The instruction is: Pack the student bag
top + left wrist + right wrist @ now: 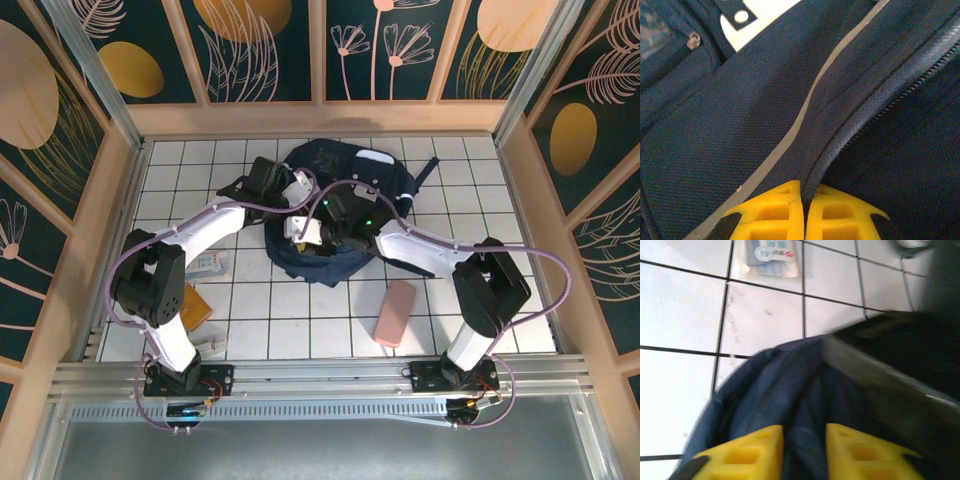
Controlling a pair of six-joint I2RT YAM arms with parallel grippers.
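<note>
Just under both lies the big dark navy fabric backpack (330,160): left gripper (806,192) pinches its zip edge (880,107) (tightly), right gripper (804,432) stands spread.

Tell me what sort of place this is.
Probably a robot test cell, not a real room: a white tiled table boxed in by wood-framed leaf-patterned panels, with robot arms bolted to an aluminium rail at its near edge.

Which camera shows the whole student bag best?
Top external: the student bag shows its full outline on the tiles. The left wrist view gives close-up navy fabric with a pale stripe and zipper; the right wrist view a blurred navy edge.
</note>
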